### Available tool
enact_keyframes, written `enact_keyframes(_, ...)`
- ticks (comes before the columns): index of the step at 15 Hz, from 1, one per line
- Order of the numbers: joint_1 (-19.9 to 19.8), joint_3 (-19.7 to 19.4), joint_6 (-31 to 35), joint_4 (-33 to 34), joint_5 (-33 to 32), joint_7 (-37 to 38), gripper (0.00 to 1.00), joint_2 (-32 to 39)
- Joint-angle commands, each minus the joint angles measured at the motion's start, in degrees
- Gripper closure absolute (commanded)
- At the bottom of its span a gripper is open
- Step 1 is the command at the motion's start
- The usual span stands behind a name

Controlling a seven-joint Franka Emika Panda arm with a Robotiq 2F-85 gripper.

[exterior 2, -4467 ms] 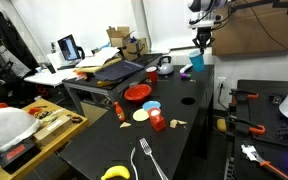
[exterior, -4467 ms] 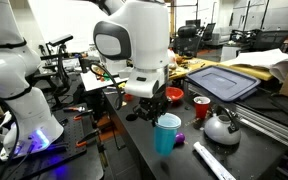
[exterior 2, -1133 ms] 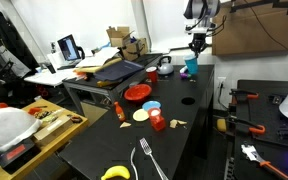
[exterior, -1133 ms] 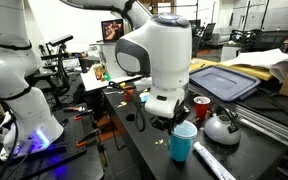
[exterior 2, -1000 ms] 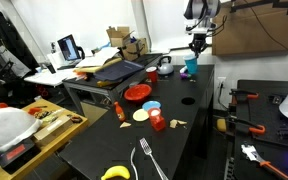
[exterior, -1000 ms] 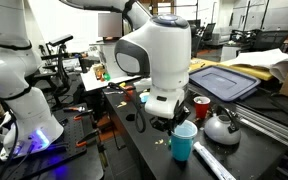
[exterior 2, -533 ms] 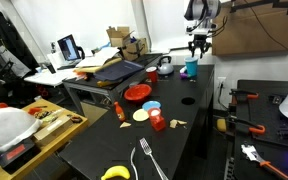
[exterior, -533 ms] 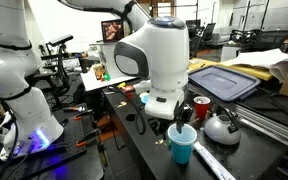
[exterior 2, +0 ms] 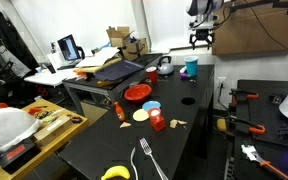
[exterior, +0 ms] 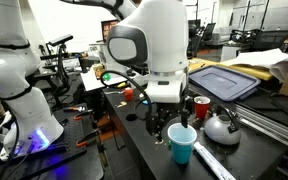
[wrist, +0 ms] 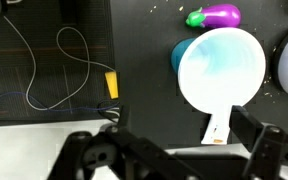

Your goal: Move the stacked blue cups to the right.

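The stacked blue cups (exterior: 181, 144) stand upright on the dark table, just in front of the kettle, and show in both exterior views (exterior 2: 191, 67). From the wrist view I look down into their pale wide rim (wrist: 221, 68). My gripper (exterior: 164, 127) hangs open just above and beside the cups, clear of them, with nothing between its fingers. It is high over the cups in an exterior view (exterior 2: 201, 39). Its dark fingers (wrist: 269, 150) frame the bottom of the wrist view.
A silver kettle (exterior: 222, 126) and a red cup (exterior: 201, 107) stand close behind the cups. A white flat stick (exterior: 212, 160) lies beside them. A purple toy eggplant (wrist: 220, 15) lies next to the cups. A red bowl (exterior 2: 137, 93) and a fork (exterior 2: 147, 160) lie farther along the table.
My gripper has opened, let go of the cups and risen above them. The cups stay standing where they were set down.
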Motion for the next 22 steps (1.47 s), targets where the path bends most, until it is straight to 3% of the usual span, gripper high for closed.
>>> enact_keyframes(1, 1.01, -0.21, -0.7, -4.32, -4.74, -3.44, 0.0, -8.82)
enact_keyframes(12, 2.88, 6.48, -2.3, -11.91, -5.36, -23.04, 0.0, -25.28)
enact_keyframes(22, 6.44, 13.08, -1.95, -20.1, -14.81, -28.72, 0.0, -31.59)
